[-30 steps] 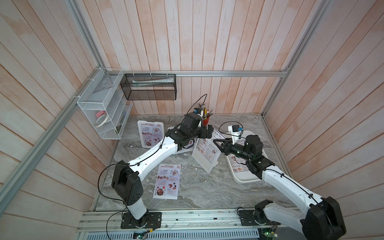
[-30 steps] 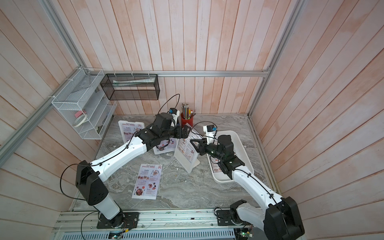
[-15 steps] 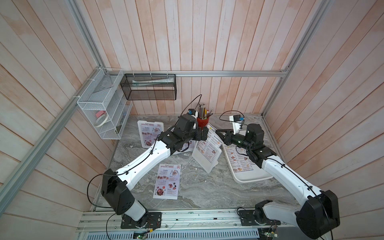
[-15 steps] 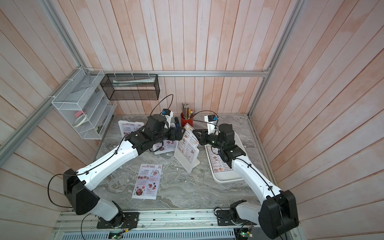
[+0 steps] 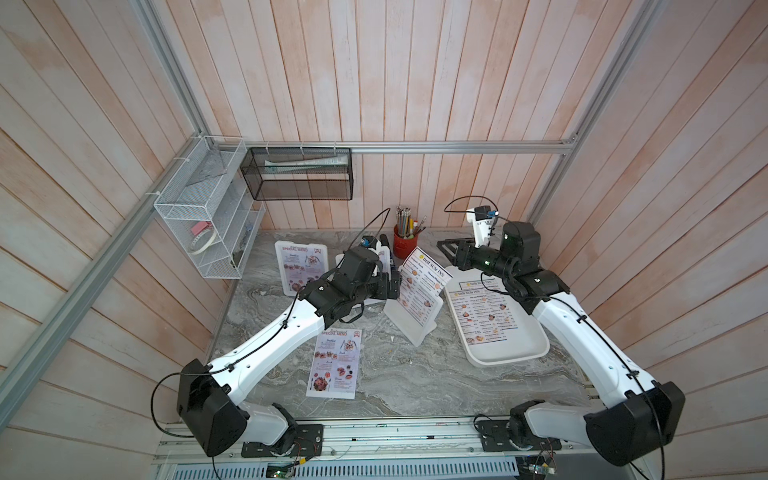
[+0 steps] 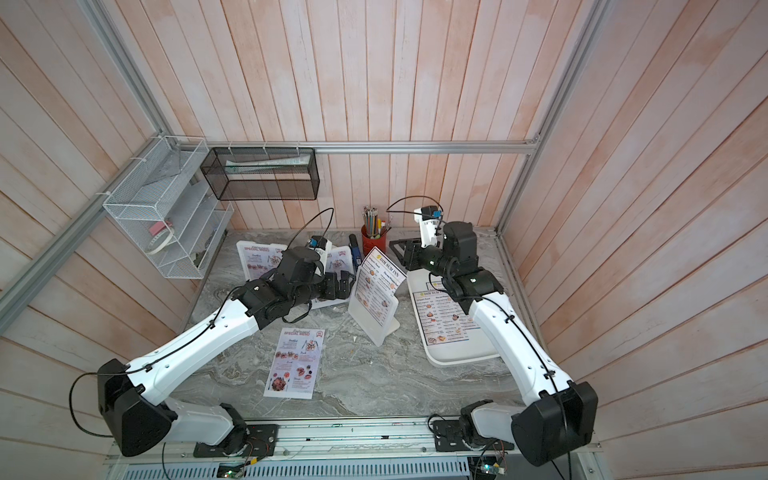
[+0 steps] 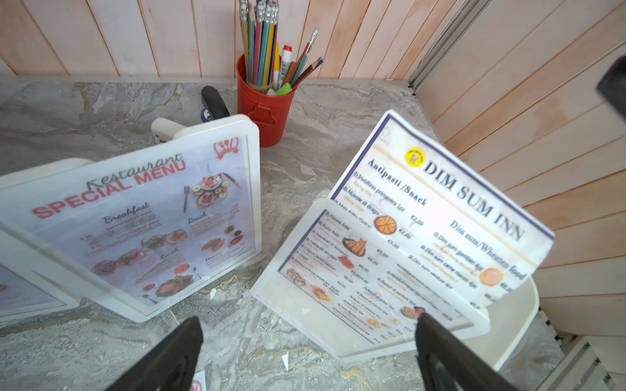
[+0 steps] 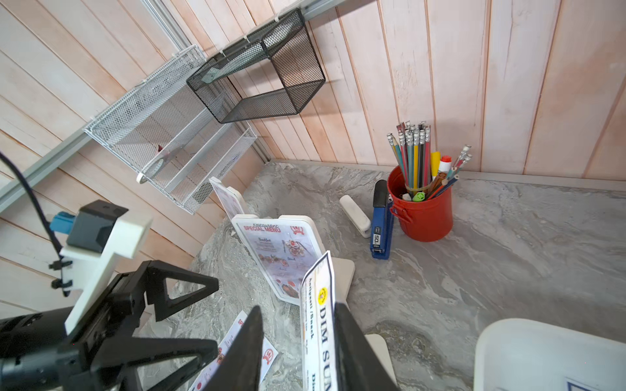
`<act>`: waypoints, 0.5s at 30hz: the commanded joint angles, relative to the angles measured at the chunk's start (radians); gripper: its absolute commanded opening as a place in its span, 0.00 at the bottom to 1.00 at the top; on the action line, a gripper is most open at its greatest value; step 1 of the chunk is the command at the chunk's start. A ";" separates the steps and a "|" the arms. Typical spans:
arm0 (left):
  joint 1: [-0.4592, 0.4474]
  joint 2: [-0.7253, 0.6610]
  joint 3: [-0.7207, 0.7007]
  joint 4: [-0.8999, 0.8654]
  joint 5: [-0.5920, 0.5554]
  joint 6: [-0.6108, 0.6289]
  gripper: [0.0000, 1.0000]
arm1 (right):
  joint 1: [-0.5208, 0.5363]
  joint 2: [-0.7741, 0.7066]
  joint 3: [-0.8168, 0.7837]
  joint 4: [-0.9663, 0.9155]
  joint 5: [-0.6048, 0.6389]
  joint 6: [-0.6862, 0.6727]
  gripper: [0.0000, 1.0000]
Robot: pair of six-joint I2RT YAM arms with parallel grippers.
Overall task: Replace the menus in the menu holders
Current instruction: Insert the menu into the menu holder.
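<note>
A: In a top view, Dim Sum Inn menu (image 5: 424, 286) half-seated in menu holder (image 5: 411, 332); right gripper (image 5: 441, 246) raised clear of its top edge.
B: Left wrist: left gripper (image 7: 308, 321) wide open, empty, before menu holder.
A: Right wrist: jaws apart clear of menu, unpinched.
B: Insertion step, probably. Next: press down squarely.

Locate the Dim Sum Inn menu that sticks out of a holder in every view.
In a top view: the Dim Sum Inn menu is near the picture's centre.
In a top view: the menu is again near the centre.
Left wrist: the menu is face-on, beside the Special Menu holder.
Right wrist: the menu is edge-on, close to the camera.
Shared landmark: the red pencil cup behind it.
</note>
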 commanded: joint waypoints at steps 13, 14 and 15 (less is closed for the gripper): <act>0.004 -0.109 -0.061 -0.037 -0.056 -0.017 1.00 | -0.004 0.133 0.093 -0.251 -0.111 -0.025 0.15; 0.002 -0.112 -0.061 -0.036 -0.056 -0.017 1.00 | -0.004 0.134 0.090 -0.249 -0.119 -0.023 0.13; 0.004 -0.116 -0.059 -0.035 -0.058 -0.016 1.00 | -0.004 0.135 0.087 -0.244 -0.132 -0.019 0.11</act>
